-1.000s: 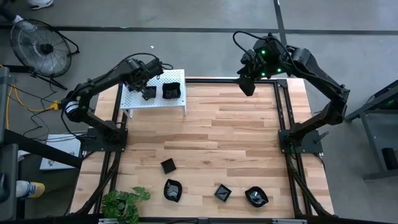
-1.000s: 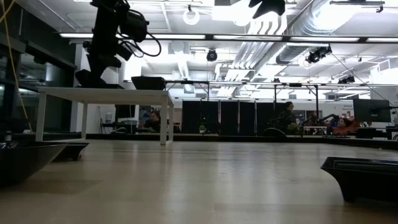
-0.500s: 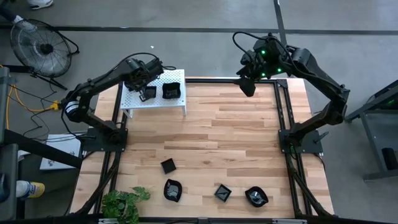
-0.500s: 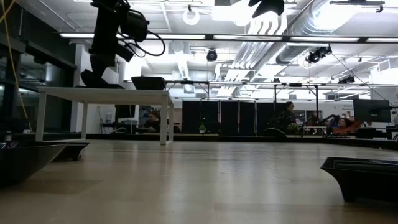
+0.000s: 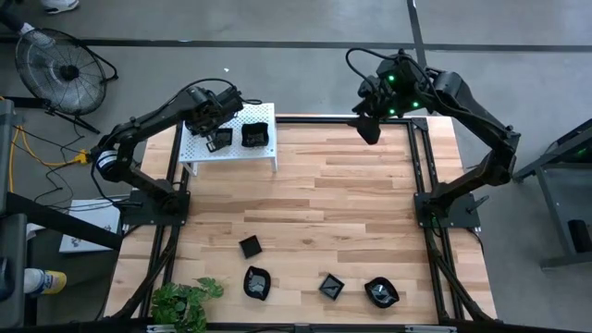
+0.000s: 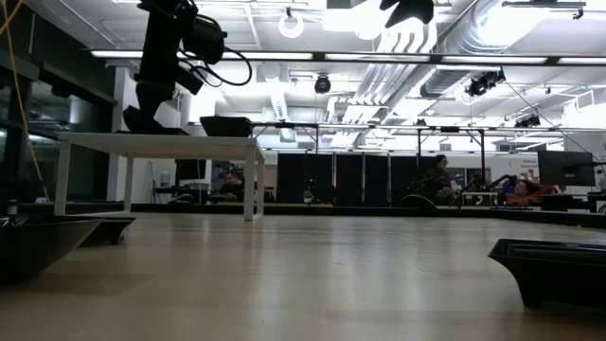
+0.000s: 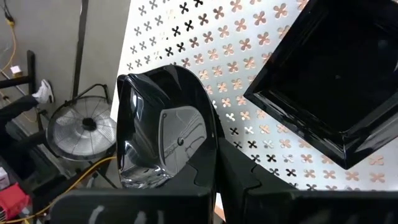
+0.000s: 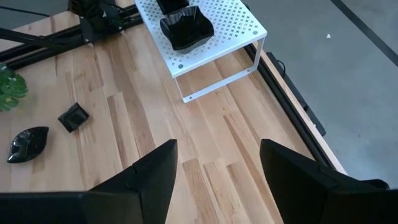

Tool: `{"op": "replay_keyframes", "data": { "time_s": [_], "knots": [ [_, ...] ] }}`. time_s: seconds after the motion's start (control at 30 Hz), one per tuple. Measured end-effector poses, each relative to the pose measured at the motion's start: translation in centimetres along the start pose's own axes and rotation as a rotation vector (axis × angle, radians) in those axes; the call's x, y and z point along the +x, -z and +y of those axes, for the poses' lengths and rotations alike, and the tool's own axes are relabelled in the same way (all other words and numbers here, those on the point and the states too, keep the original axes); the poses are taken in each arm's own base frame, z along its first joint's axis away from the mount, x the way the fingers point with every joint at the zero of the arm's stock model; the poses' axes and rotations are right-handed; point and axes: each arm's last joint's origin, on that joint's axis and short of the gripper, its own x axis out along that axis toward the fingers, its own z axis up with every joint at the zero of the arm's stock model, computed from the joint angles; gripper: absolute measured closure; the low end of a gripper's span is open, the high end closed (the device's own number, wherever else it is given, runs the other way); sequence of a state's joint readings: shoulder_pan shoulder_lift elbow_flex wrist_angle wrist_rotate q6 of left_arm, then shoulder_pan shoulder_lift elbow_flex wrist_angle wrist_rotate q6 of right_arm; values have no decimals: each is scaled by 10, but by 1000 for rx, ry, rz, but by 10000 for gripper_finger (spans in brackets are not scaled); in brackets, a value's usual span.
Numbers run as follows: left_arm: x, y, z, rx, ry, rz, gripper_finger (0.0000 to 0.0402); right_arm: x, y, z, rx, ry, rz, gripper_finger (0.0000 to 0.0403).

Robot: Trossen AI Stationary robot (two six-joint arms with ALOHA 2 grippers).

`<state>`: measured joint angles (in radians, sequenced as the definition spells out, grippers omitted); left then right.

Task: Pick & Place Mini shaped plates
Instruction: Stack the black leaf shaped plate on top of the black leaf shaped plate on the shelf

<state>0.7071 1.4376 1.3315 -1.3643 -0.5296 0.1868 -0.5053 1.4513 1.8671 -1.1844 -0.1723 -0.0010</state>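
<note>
Glossy black, a small curved plate (image 7: 163, 134) sits clamped between the fingers of the left gripper (image 5: 219, 139), which hangs over the white perforated shelf (image 5: 264, 156). The left arm reaches from its base at the table's left edge, elbow bent, wrist tipped down over the shelf top. Just beside those jaws, a square plate (image 5: 254, 135) rests on the shelf.

The right gripper (image 5: 368, 128) hovers above the far right corner of the wooden table (image 5: 351, 203), its arm folded high at the elbow, jaws spread wide and empty. Well away from both sets of jaws, four more plates lie along the table's near edge: a small square one (image 5: 250, 246), a wavy one (image 5: 257, 282), another square one (image 5: 331, 286) and a leaf-shaped one (image 5: 381, 292). A green plant (image 5: 183, 302) stands at the near left corner.
</note>
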Motion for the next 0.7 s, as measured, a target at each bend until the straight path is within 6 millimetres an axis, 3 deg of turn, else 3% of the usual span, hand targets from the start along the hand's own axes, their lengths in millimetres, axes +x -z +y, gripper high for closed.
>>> {"op": "replay_keyframes", "data": {
  "time_s": [0.53,0.7],
  "knots": [
    [0,3,2,-26,-48,33,399,0,0,0,23,0,4,178],
    [7,5,13,-82,-8,45,370,0,0,0,27,0,4,178]
  ]
}}
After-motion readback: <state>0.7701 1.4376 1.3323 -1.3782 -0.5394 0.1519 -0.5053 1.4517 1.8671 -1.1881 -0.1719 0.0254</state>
